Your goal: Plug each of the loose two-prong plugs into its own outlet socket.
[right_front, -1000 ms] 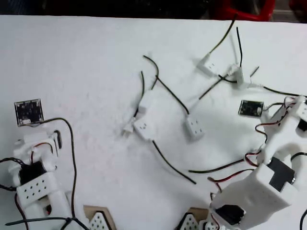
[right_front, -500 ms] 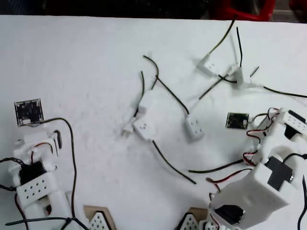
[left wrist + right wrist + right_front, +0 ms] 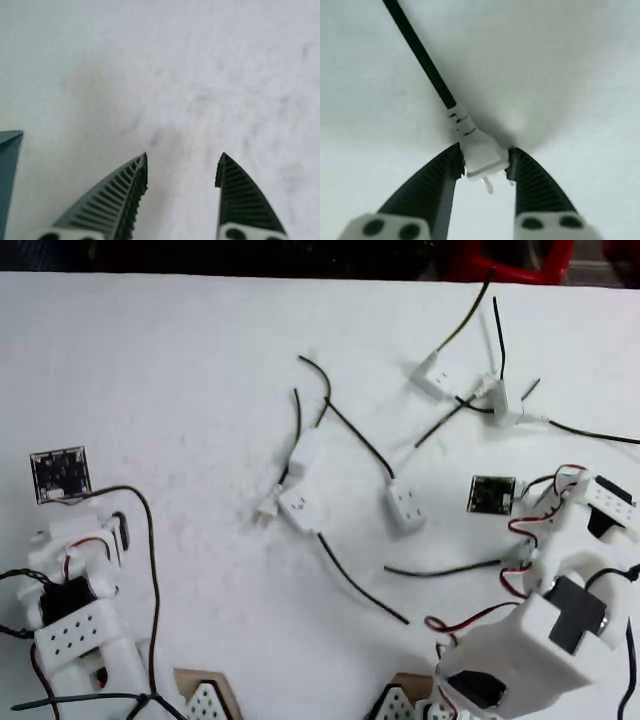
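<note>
From above, two outlet sockets (image 3: 405, 507) lie mid-surface (image 3: 150, 360) and one loose plug lies right beside them, others among more sockets beyond; none looks plugged in, so I judge the task barely begun. At the left wrist, the left hand (image 3: 182, 162) hangs released over bare surface. At the right wrist, the right hand (image 3: 485, 149) is clenched on one two-prong plug (image 3: 480, 157).

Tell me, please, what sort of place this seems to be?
Probably a robotics test bench or lab: a white table carries two small wired arms, loose outlet sockets with short cords lie scattered, and the right hand grips a two-prong plug.
</note>
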Controlling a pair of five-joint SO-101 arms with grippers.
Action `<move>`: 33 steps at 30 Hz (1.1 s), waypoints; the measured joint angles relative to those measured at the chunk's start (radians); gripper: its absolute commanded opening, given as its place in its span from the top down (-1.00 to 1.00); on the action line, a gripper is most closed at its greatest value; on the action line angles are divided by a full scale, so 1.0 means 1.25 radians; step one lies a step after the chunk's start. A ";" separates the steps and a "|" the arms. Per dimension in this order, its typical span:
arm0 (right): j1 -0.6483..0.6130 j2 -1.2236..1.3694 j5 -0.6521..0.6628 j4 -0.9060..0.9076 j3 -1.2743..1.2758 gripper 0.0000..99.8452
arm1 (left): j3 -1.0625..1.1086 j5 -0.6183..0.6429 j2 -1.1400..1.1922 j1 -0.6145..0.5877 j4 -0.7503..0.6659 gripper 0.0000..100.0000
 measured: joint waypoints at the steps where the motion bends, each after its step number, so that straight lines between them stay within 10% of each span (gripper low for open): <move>1: 0.000 -0.015 0.000 0.021 0.001 0.96 | 0.000 0.000 0.000 0.000 0.000 0.55; 17: -0.052 -0.298 -0.079 0.346 0.006 0.97 | 0.000 0.000 0.000 0.000 0.000 0.55; 33: -0.152 -0.303 -0.918 0.015 0.006 0.97 | 0.000 0.000 0.000 0.000 0.000 0.55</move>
